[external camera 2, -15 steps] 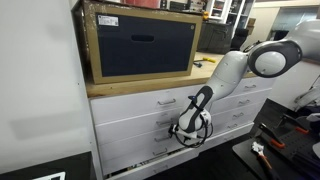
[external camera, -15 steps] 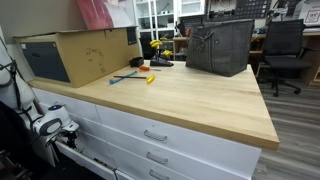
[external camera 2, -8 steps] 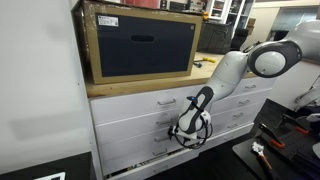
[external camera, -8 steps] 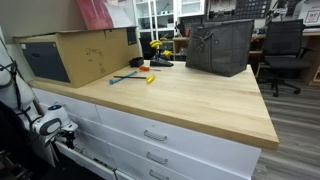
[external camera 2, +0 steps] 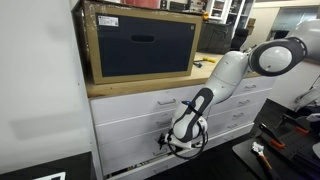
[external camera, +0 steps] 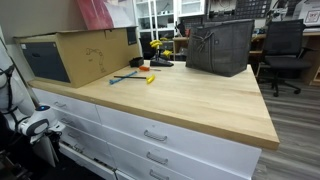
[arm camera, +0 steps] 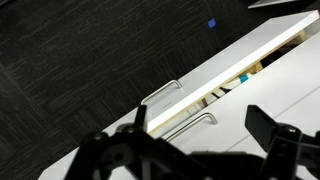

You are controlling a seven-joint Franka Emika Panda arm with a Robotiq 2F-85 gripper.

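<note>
My gripper [external camera: 38,127] hangs low in front of the white drawer cabinet [external camera: 160,135], below the countertop; it also shows in an exterior view [external camera 2: 181,142]. In the wrist view its two dark fingers stand wide apart [arm camera: 198,126], open and empty. Between and beyond them lie two metal drawer handles, one [arm camera: 160,92] above the other [arm camera: 190,124]. A drawer stands slightly ajar, with a narrow gap [arm camera: 222,88] showing items inside. The gripper is close to the lower handle; I cannot tell whether it touches it.
A wooden countertop [external camera: 190,95] carries a cardboard box [external camera: 85,50] with a dark panel on one side, a dark grey bag [external camera: 220,45] and small tools [external camera: 135,75]. An office chair [external camera: 285,50] stands behind. Dark floor [arm camera: 70,70] lies below the drawers.
The gripper has moved sideways along the drawer fronts, away from where it was half a second ago. The things on the countertop have not moved.
</note>
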